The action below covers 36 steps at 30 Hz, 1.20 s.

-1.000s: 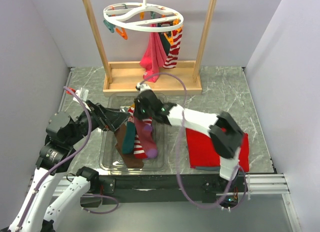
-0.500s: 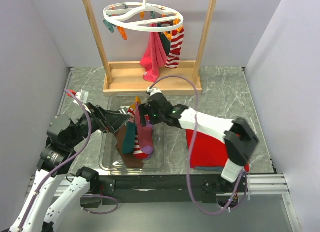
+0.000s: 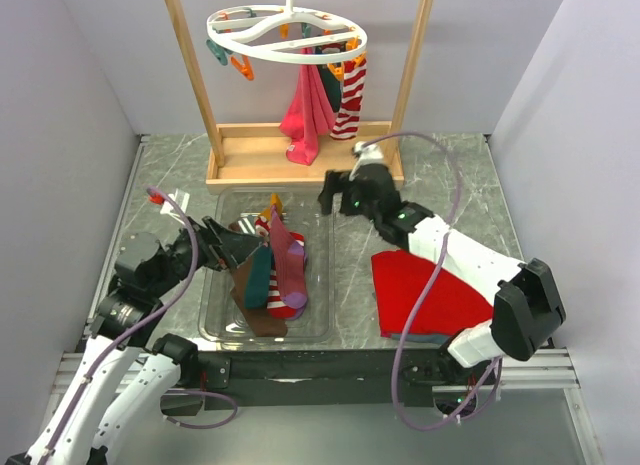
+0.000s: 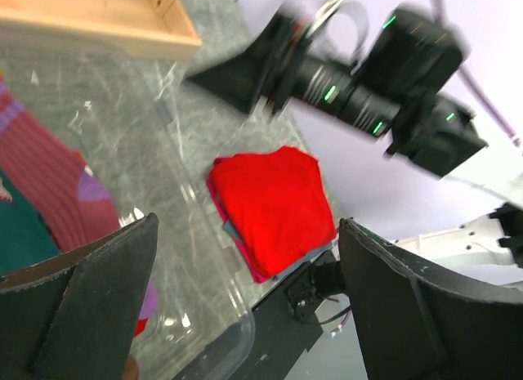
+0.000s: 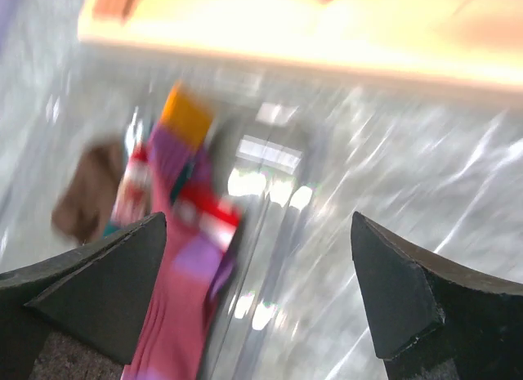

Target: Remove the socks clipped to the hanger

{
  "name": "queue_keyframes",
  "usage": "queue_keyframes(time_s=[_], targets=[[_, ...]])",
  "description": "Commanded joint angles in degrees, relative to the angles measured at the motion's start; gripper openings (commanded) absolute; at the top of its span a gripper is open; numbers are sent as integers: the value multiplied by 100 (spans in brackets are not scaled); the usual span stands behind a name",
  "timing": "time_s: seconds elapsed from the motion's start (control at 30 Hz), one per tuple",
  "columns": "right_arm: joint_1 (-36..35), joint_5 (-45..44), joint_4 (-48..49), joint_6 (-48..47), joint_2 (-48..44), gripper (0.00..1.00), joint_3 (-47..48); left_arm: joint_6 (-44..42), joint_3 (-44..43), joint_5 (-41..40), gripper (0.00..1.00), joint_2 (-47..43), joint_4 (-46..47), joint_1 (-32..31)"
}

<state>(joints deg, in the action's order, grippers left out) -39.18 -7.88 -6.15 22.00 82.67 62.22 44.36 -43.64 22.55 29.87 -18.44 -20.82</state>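
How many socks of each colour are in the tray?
brown sock: 1
teal sock: 1
magenta sock: 1
striped sock: 1
purple sock: 1
Total: 5 that show

Open worktop strip (image 3: 350, 275) between clear tray (image 3: 218, 305) and red cloth (image 3: 440, 310), wooden posts (image 3: 194, 75) flanking the hanger (image 3: 290, 55), hanging socks (image 3: 348, 95) crowding its right side, grey walls (image 3: 60, 135) either side
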Motion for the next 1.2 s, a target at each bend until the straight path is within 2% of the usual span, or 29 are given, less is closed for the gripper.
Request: queue_keyframes(time_s=[0.0, 0.2, 0.4, 0.57, 0.7, 0.8, 0.9, 0.93, 1.1, 1.13, 1.17], targets=[[742, 146, 1560, -170, -234, 100, 45, 222, 373, 39, 95, -25, 542, -10], [1245, 357, 2932, -599, 608, 100, 624, 495, 812, 118, 94, 133, 955, -10], [1422, 735, 3751, -1047, 1839, 100, 1582, 521, 954, 321, 93, 353, 1334, -10], [1465, -37, 4455, -1233, 2612, 99, 2048, 328, 962, 189, 94, 301, 1325, -10], [1518, -222, 4702, -1478, 3096, 95, 2548, 109, 875, 128, 94, 291, 1229, -10], [1527, -311, 4754, -1549, 3360, 87, 2778, -154, 647, 5, 94, 353, 957, -19], [1536, -197, 4782, -1585, 3449, 72, 2814, -357, 453, -83, 95, 353, 710, -19], [1527, -127, 4781, -1559, 3405, 58, 2787, -393, 418, -110, 95, 353, 666, -19], [1492, 190, 5114, -1357, 2887, 33, 1999, -542, 207, -145, 95, 379, 473, -19], [1449, 199, 5124, -1347, 2686, 23, 1892, -551, 163, -136, 95, 388, 446, -19], [1431, 164, 5081, -1365, 2597, 18, 1821, -551, 84, -110, 96, 414, 411, -19]])
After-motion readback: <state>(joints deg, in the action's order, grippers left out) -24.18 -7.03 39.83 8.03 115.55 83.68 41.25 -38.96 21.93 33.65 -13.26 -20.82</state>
